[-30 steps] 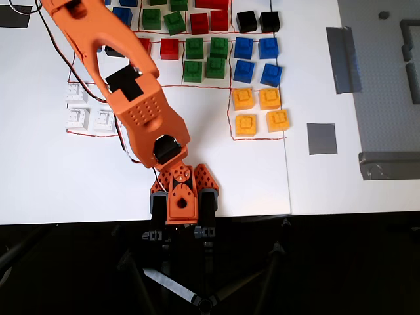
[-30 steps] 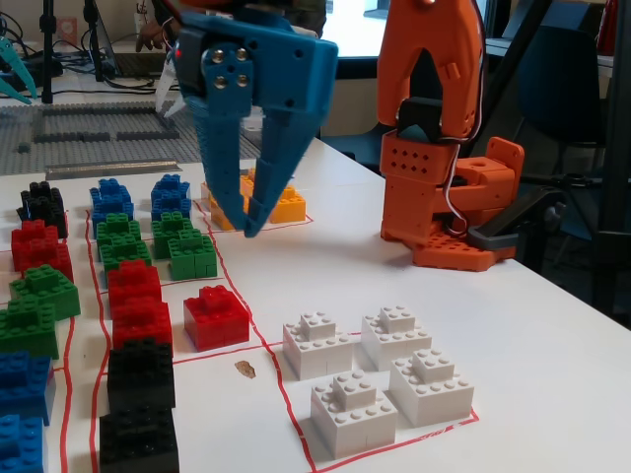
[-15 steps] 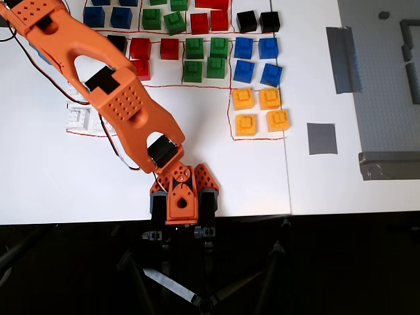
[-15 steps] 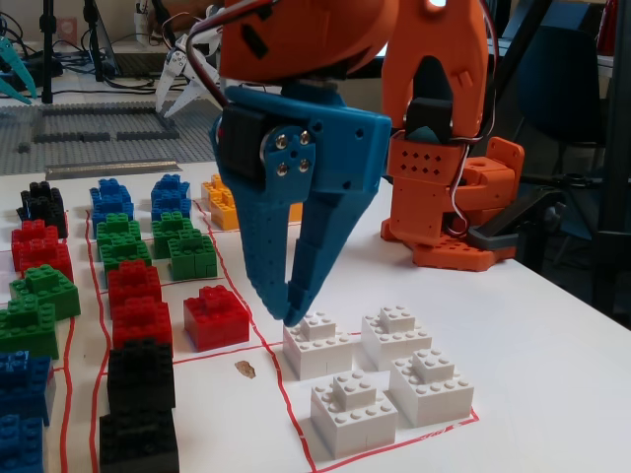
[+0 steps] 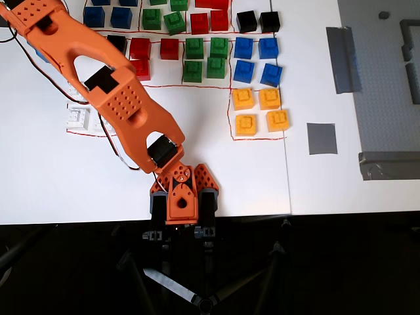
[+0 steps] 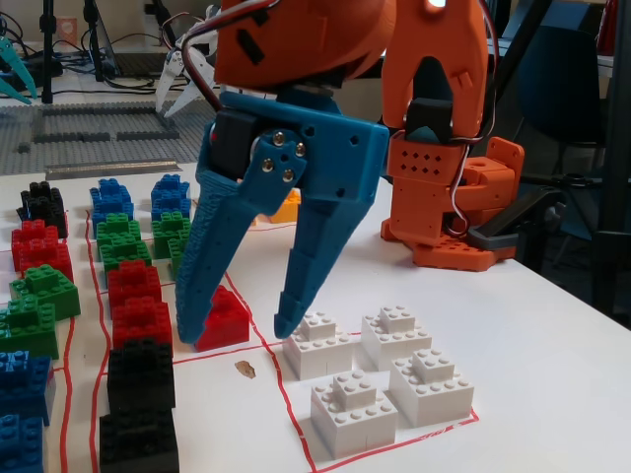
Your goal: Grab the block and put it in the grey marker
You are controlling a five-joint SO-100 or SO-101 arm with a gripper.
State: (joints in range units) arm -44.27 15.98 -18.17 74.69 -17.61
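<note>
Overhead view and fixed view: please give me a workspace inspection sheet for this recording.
Surface: white table, with red outlines drawn around the sorted blocks.
Job's things: black studded plastic blocks sit in their rows, none held; the small square grey tape marker is bare.
Clutter: red, green, blue and yellow blocks; white studded blocks; long grey tape strip; grey studded baseplate.
Gripper: the blue two-finger gripper is open and low, with its fingertips in the air, nearer the fixed camera than the red studded block; not touching it.
Cables: thin wires run along the orange arm.
Surroundings: tripod legs on a dark floor.
</note>
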